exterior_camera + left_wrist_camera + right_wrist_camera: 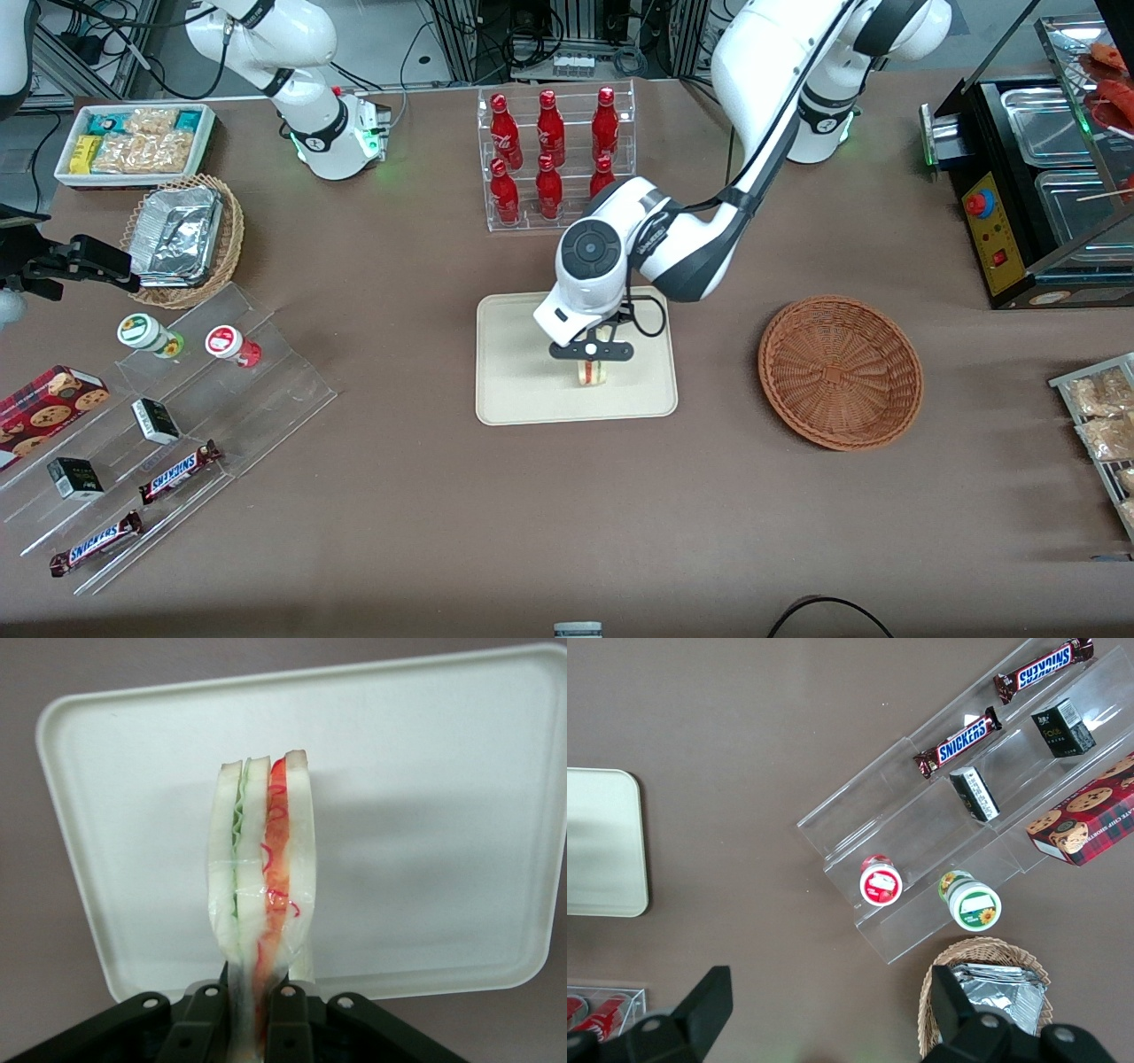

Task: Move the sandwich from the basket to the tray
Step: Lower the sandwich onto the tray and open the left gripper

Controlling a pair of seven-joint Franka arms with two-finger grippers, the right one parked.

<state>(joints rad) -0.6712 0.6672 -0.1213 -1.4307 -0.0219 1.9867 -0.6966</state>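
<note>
One sandwich (592, 370) is pinched upright in the gripper (591, 352) over one tray (514, 372). One basket (840, 372) sits beside the tray on the brown table (425, 496).

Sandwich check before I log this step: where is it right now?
The sandwich is clamped in the gripper over the tray, no longer in the basket.

The tray (523, 390) looks smooth and matt. The basket (840, 372) is rough woven wicker. The sandwich (262, 895) wears shiny clear wrap.
</note>
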